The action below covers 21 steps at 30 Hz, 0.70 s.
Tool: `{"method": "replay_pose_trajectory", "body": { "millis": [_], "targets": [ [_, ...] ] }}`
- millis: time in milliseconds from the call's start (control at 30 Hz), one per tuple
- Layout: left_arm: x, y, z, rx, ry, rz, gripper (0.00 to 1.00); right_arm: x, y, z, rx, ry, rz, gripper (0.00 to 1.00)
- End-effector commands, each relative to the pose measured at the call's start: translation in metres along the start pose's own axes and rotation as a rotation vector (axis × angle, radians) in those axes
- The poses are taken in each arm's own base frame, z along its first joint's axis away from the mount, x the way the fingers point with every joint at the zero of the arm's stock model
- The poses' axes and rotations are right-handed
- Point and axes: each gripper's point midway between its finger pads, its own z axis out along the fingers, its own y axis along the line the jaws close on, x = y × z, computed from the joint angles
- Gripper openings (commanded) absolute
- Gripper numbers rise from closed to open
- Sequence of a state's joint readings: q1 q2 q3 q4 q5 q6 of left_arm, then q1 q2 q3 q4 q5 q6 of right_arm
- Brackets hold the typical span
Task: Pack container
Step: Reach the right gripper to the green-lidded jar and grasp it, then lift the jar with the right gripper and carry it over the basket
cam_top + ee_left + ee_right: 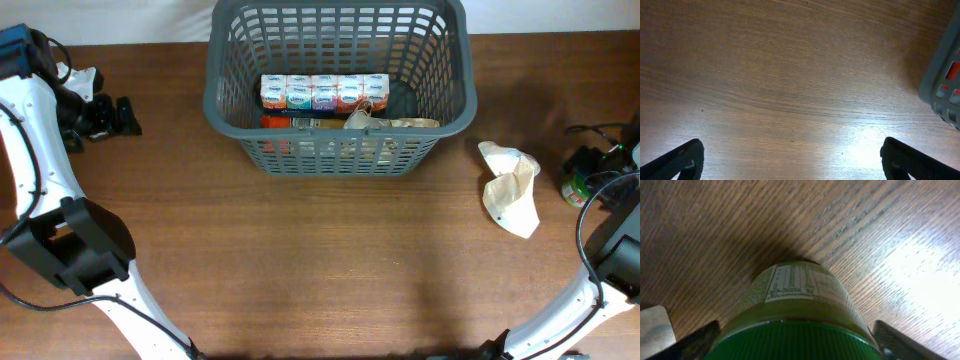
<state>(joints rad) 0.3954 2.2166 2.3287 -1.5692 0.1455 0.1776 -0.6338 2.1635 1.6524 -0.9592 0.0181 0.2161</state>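
The container (pixel 215 100), a large dark grey lattice basket, stands at the back middle of the table. It holds a row of small cartons (pixel 325 92), a red pack (pixel 275 122) and a brown paper pack (pixel 395 123). Its corner shows in the left wrist view (pixel 945 85). My left gripper (pixel 128 118) (pixel 791 145) is open and empty over bare wood, left of the container. My right gripper (pixel 578 180) (pixel 795 330) is at the far right, its fingers open on either side of a green-lidded jar (pixel 573 190) (pixel 790 295) standing on the table.
A crumpled white and beige paper bag (pixel 510 187) lies on the table between the container and the jar. The wooden table (pixel 320 270) stretches in front of the container. A white backdrop runs along the far edge.
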Motion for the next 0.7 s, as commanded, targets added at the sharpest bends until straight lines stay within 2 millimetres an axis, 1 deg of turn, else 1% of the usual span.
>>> {"method": "replay_pose_trajectory", "body": {
  "millis": [0, 133, 200, 233, 267, 333, 400, 467, 533, 600, 633, 667],
  "targets": [
    [0.001, 0.003, 0.003, -0.003, 0.008, -0.014, 0.99, 0.001, -0.003, 0.003, 0.014, 0.003, 0.011, 0.79],
    [0.001, 0.003, 0.003, -0.003, 0.008, -0.014, 0.99, 0.001, -0.003, 0.003, 0.015, 0.006, 0.011, 0.73],
    [0.001, 0.003, 0.003, -0.003, 0.009, -0.015, 0.99, 0.003, -0.003, 0.003, 0.016, 0.012, 0.011, 0.65],
    [0.001, 0.003, 0.003, -0.003, 0.008, -0.014, 0.99, 0.004, -0.003, 0.003, 0.016, 0.017, 0.011, 0.59],
    [0.001, 0.003, 0.003, -0.003, 0.008, -0.014, 0.99, 0.005, -0.003, 0.003, 0.014, 0.021, 0.011, 0.55],
    [0.001, 0.003, 0.003, -0.003, 0.008, -0.014, 0.99, 0.008, -0.003, 0.003, 0.01, 0.035, 0.011, 0.53],
    [0.001, 0.003, 0.003, -0.003, 0.008, -0.014, 0.99, 0.013, -0.002, 0.002, 0.007, 0.056, 0.011, 0.47],
    [0.001, 0.003, 0.003, -0.003, 0.008, -0.014, 0.99, 0.018, -0.003, 0.001, 0.007, 0.078, 0.01, 0.44],
    [0.001, 0.003, 0.003, -0.003, 0.008, -0.014, 0.99, 0.022, -0.002, -0.004, 0.0, 0.097, 0.011, 0.38],
    [0.001, 0.003, 0.003, -0.003, 0.008, -0.014, 0.99, 0.023, 0.001, -0.014, -0.014, 0.11, 0.012, 0.22],
    [0.001, 0.003, 0.003, -0.003, 0.008, -0.014, 0.99, 0.022, 0.005, -0.023, -0.035, 0.111, 0.013, 0.11],
    [0.001, 0.003, 0.003, -0.003, 0.008, -0.014, 0.99, 0.02, 0.008, -0.03, -0.056, 0.11, 0.014, 0.04]
  ]
}}
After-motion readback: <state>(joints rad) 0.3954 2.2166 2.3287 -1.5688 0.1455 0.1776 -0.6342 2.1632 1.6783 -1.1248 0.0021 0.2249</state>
